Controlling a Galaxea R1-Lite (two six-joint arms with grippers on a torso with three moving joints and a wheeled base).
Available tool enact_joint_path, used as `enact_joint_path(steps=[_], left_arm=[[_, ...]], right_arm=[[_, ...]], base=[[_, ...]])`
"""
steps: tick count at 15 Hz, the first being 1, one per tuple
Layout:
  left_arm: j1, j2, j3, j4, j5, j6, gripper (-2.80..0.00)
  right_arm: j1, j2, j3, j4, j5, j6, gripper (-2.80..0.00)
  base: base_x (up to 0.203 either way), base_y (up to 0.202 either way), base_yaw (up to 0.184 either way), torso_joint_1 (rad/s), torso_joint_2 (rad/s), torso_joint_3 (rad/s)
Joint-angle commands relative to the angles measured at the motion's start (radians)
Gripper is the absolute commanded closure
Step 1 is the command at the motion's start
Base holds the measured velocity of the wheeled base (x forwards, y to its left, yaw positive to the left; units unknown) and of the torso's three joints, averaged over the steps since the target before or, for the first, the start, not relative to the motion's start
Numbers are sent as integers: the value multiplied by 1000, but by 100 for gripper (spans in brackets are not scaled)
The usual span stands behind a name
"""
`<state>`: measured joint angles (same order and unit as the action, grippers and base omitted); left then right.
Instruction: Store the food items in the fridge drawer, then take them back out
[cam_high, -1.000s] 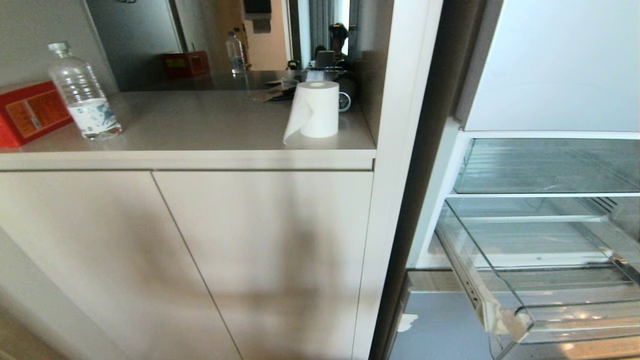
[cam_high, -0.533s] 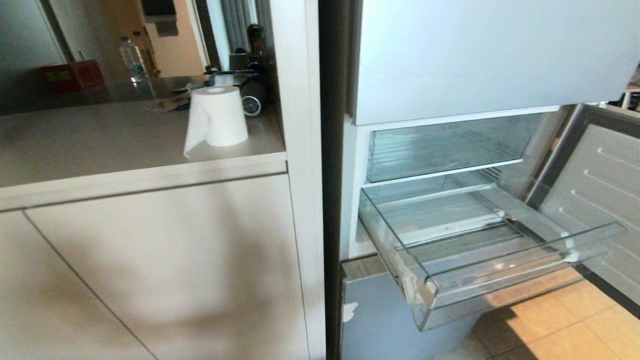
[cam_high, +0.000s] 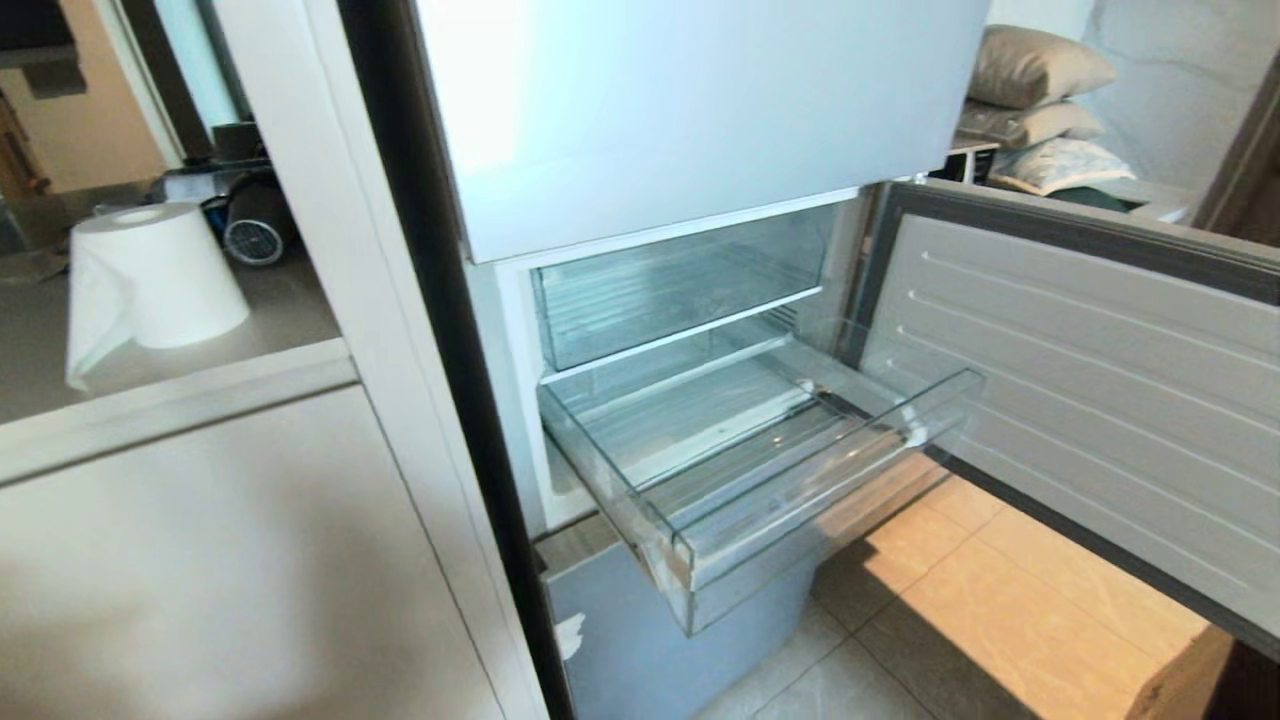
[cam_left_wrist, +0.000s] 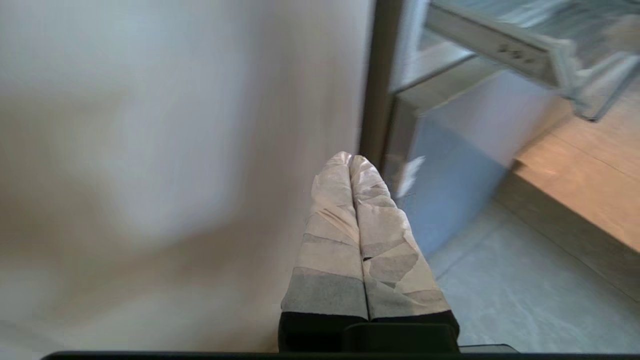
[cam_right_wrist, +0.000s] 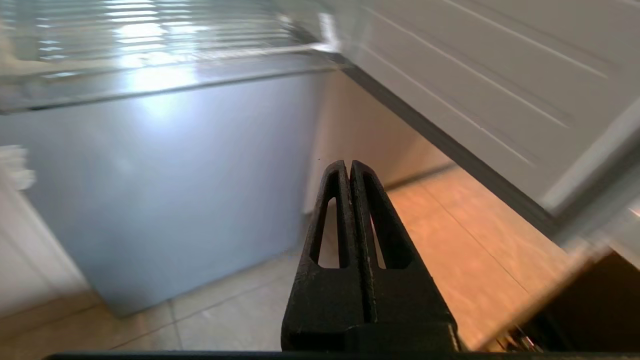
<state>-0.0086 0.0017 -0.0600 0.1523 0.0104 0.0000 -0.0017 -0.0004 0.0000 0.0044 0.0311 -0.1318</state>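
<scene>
Over the last second the robot's whole view has swung from the counter toward the fridge: the cabinet front that filled the frame has slid off to the left, the paper towel roll now sits near the left edge of the head view, and the open fridge compartment has come to the middle. That is the camera turning with the robot, not the things moving. The fridge drawer stands pulled well out, its clear front lip hanging over the tiled floor, with the open door swung out beside it on the right. The drawer looks empty, and no food item shows in any view, so the fruit's place cannot be told. The left gripper, its fingers wrapped in pale tape, is pressed closed and holds nothing; it hangs low before the cabinet beside the fridge. The right gripper is likewise closed and empty, low in front of the blue-grey lower panel. Judging from this, the robot is squaring up to the drawer, with nothing stored yet or everything already taken back out.
</scene>
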Motion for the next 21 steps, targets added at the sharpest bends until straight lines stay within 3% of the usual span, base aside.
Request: enact_joint_path(steps=[1, 7, 11, 13, 15, 17, 20, 21], left_arm=[[1, 1, 0, 1, 1, -1, 0], [1, 0, 0, 1, 0, 0, 0], [0, 0, 0, 1, 1, 0, 0], [-1, 1, 0, 1, 0, 0, 0], [1, 0, 0, 1, 0, -1, 0], [0, 1, 0, 1, 0, 0, 0], [1, 1, 0, 1, 0, 0, 0], [1, 0, 0, 1, 0, 0, 0]], right_arm=[[0, 0, 0, 2, 0, 5, 0], [-1, 32, -28, -8, -15, 16, 0], [-39, 312, -232, -22, -183, 230, 0], [-114, 514, -288, -56, -223, 301, 0], [-278, 712, -317, -118, -183, 329, 0], [-427, 893, -330, -217, -124, 325, 0], [-555, 1149, -334, -390, -80, 294, 0], [-578, 1224, -330, -450, -74, 282, -280]], base=[[2, 6, -174, 6, 7, 2], [1, 4, -113, 1, 4, 0], [0, 0, 0, 0, 0, 0], [0, 0, 0, 0, 0, 0], [0, 0, 0, 0, 0, 0], [0, 0, 0, 0, 0, 0], [0, 0, 0, 0, 0, 0], [0, 0, 0, 0, 0, 0]])
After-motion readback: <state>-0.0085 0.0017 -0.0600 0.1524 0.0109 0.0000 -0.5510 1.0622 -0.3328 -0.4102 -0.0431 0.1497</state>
